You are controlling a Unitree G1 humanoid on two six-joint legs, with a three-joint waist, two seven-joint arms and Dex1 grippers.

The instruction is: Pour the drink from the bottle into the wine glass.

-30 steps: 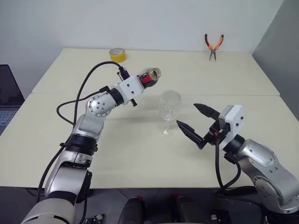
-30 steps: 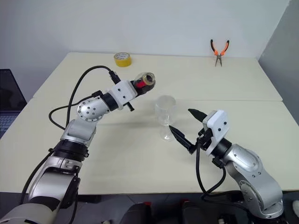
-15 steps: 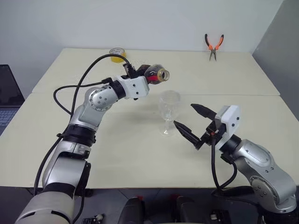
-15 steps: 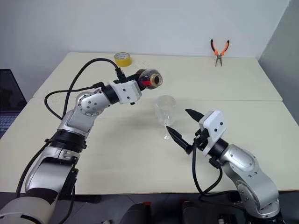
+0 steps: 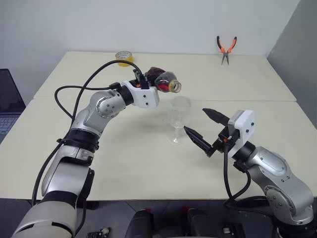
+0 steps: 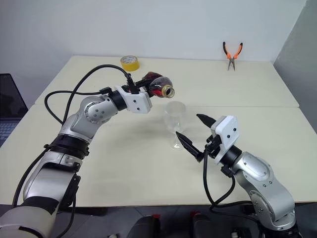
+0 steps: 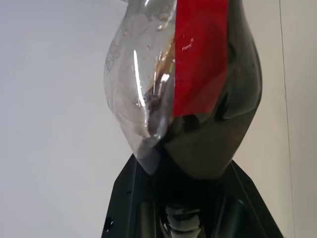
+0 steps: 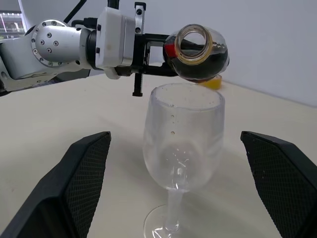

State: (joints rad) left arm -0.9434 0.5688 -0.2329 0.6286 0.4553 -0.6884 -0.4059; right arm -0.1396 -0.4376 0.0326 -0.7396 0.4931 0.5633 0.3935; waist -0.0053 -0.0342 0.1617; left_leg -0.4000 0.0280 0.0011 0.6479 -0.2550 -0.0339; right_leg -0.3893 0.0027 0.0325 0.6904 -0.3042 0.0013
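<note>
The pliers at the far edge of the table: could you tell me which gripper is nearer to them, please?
Left. The right gripper hangs open beside the wine glass, on the pliers' side of the table; the left gripper, holding the bottle, is closer to the far edge.

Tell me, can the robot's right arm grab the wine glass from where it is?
Probably yes. The right gripper is open and sits close beside the wine glass, with bare table between them. The bottle hangs above the rim, not in the way.
</note>
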